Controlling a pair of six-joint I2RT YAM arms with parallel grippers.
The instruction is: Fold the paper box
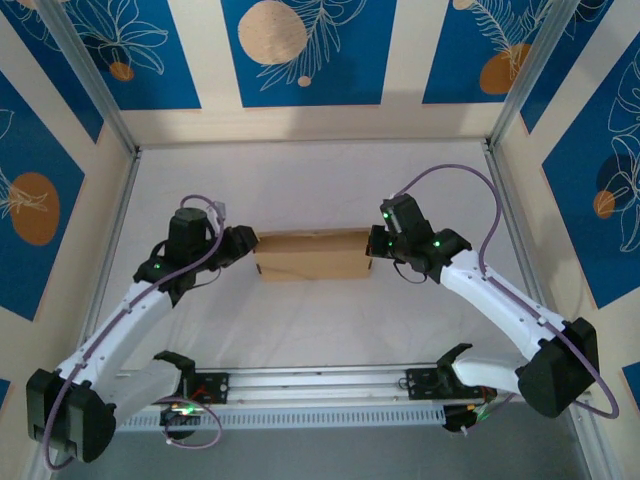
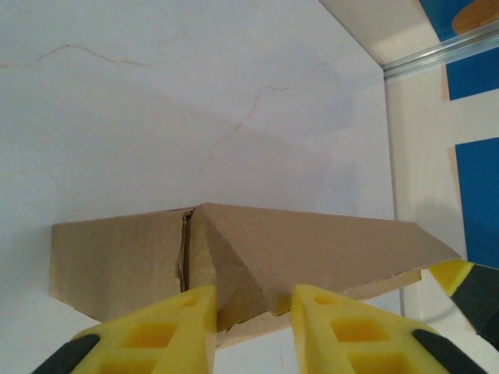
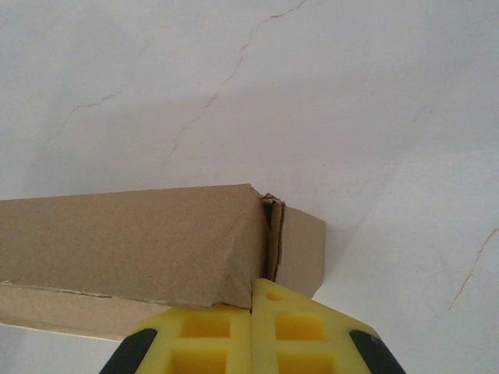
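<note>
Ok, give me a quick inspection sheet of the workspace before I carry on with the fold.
Surface: white tabletop, faint hairline marks.
Job's things: plain brown cardboard box, lying mid-table between both grippers.
Clutter: nothing seen.
Grippers: left gripper open, yellow fingers astride a box corner; right gripper shut on the opposite end.
Cables: purple cables looped along both arms, off the box.
Surroundings: blue leaf-print wall panels, aluminium frame posts.

Low in the frame, the left gripper [image 2: 251, 302] is holding its yellow fingers [image 2: 168, 331] apart with a folded corner of the brown paper box [image 2: 335, 249] showing between them, while the box is lying across the white, faintly veined table [image 2: 156, 109] and reaching another yellow fingertip [image 2: 448, 274] at lower right.
</note>
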